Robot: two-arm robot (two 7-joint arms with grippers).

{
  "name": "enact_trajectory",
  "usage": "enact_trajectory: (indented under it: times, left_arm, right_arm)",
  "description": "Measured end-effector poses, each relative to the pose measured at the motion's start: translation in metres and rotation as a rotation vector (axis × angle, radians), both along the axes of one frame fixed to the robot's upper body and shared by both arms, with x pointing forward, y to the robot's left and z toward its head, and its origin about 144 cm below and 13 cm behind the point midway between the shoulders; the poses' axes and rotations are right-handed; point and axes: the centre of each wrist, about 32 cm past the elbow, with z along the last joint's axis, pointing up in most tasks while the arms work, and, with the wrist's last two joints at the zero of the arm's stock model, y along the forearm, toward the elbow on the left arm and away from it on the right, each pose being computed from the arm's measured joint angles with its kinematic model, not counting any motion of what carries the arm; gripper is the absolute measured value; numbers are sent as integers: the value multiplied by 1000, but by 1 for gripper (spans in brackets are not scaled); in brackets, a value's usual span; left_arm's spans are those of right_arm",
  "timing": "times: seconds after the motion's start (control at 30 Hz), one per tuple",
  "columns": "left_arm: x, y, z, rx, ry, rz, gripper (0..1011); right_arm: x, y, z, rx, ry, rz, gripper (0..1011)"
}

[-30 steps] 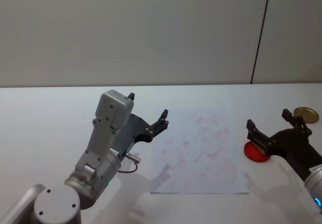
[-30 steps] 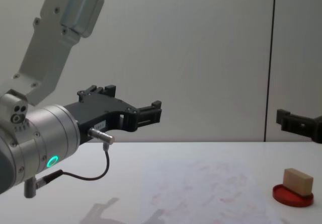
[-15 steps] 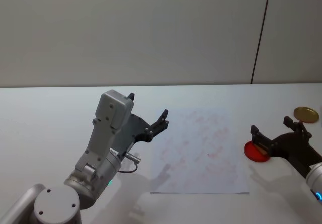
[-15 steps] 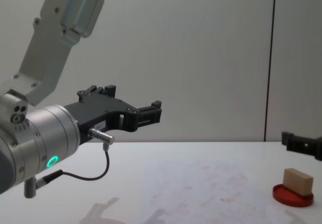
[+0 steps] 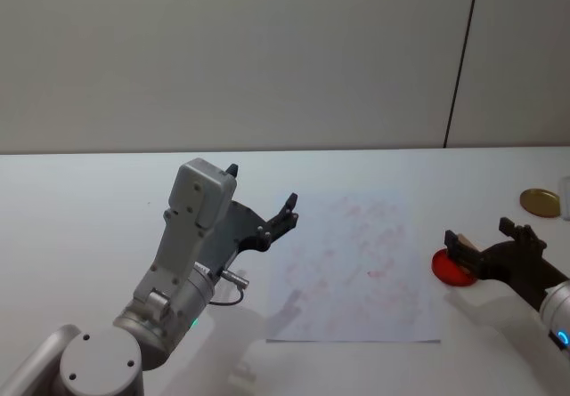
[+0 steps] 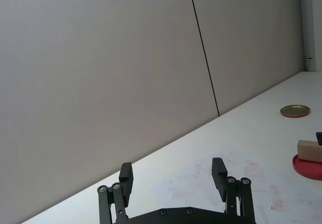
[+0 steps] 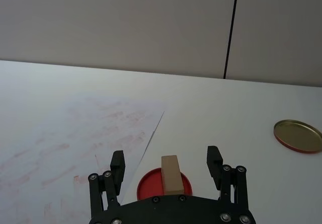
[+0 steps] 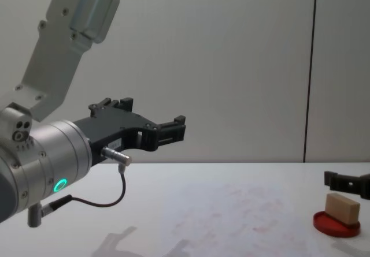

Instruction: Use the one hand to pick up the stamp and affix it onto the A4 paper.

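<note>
**Right gripper open around the stamp on its red disc**

At the left, the left gripper point(image 5: 263, 187) hangs in the air over the white table point(image 5: 89, 200), just off the left edge of the paper point(image 5: 352, 271). Its jaws are spread wide and hold nothing. In the chest view it points forward and well above the table, on a silver wrist with a green ring light.

The paper lies flat in the middle of the table, its long sides running away from the robot. Faint reddish-pink smudges are scattered over most of it.

Just past the paper's right edge sits the red disc point(image 7: 151, 184), flat on the table. The stamp point(image 7: 171, 173) stands on the disc, a small tan wooden block, and in the chest view it leans a little.

The right gripper point(image 7: 165, 156) reaches in from the right, low over the table, at the disc. Its jaws are wide apart, one finger on each side of the stamp. In the right wrist view there is a clear gap between the block and each finger, so it grips nothing. In the chest view one black finger shows just behind the top of the block; whether it touches there cannot be told.

Farther right and farther back, well apart from the disc, a gold lid point(image 5: 541, 202) lies flat on the table.
</note>
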Motion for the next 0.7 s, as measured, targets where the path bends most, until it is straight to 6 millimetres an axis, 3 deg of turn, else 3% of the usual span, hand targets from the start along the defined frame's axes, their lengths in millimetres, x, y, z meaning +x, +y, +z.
enact_trajectory:
  times: [0.7]
  left_arm:
    - [0,0,0,0,0,0,993]
  right_arm:
    - [11,-2,-8,0,100,20,1001]
